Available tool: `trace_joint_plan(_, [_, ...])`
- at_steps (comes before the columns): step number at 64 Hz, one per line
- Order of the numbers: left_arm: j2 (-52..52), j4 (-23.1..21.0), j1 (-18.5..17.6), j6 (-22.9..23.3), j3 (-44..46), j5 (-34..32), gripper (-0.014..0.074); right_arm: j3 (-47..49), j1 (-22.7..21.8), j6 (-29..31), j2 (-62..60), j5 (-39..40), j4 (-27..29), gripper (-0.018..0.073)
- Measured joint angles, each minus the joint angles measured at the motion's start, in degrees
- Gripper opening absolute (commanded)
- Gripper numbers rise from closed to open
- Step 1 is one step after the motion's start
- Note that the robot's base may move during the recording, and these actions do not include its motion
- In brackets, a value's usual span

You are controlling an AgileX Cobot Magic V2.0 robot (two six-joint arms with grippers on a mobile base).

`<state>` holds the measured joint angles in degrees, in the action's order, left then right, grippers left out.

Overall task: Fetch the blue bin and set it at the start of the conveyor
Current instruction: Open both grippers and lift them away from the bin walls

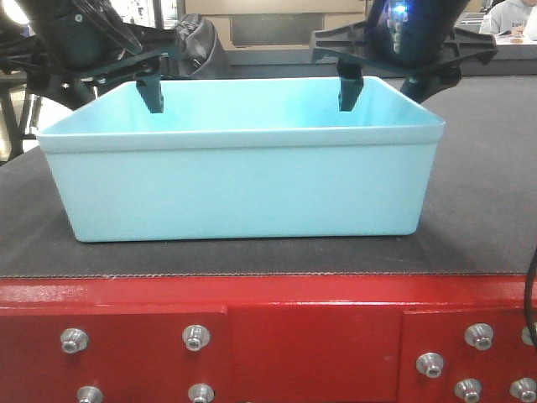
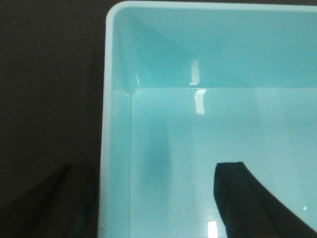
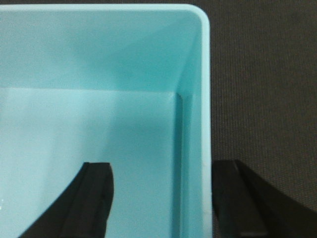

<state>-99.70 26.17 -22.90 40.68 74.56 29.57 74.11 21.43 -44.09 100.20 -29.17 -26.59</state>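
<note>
The left gripper point(image 2: 153, 208) and right gripper point(image 3: 158, 203) each straddle a side wall of the pale aqua rectangular plastic tub point(image 1: 243, 180), jaws spread clear of the wall, so both look released. The tub sits flat on the dark matte belt point(image 1: 478, 193) just behind the red bolted metal frame point(image 1: 310, 336). To finish well, lift both arms straight up without snagging the rim. Only the front view shows the frame; the wrist views show the gaps beside each wall.
</note>
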Motion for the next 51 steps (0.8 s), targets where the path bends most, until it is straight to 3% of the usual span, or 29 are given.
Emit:
trace_joint_plan(8, [0.41,0.0,0.13,0.11,0.0,0.23,0.0387,0.1,0.0,0.0,-1.07,-0.03,-0.12,0.0318])
trace_joint_plan(14, [2.07,0.0,0.13,0.11,0.0,1.29,0.0298,0.47,0.0,-0.1,-2.83,-0.03,-0.23,0.0291])
trace_joint_plan(19, [4.43,0.0,0.13,0.11,0.0,2.55,0.0193,0.67,0.0,-0.1,-4.76,-0.03,-0.36,0.0219])
trace_joint_plan(31, [12.08,0.0,0.13,-0.01,0.0,6.03,-0.0109,0.67,0.21,-0.1,-10.12,-0.13,-0.36,-0.0104])
trace_joint_plan(33, [13.42,0.0,0.13,-0.01,0.0,6.16,-0.0109,0.67,0.31,-0.1,-11.22,-0.26,-0.47,-0.0166])
trace_joint_plan(39, [16.56,-1.22,0.13,-0.59,0.04,6.4,-0.0109,0.67,0.88,-0.1,-14.19,-1.22,-0.47,-0.0162])
trace_joint_plan(46, [18.87,-7.61,0.15,-8.38,0.02,6.49,-0.0109,-0.41,1.38,2.06,-17.69,0.05,-0.57,-0.0162])
trace_joint_plan(51, [20.05,-14.86,0.15,-17.14,-1.19,4.88,-0.0109,-4.29,1.51,5.17,-20.16,5.23,-0.57,-0.0163])
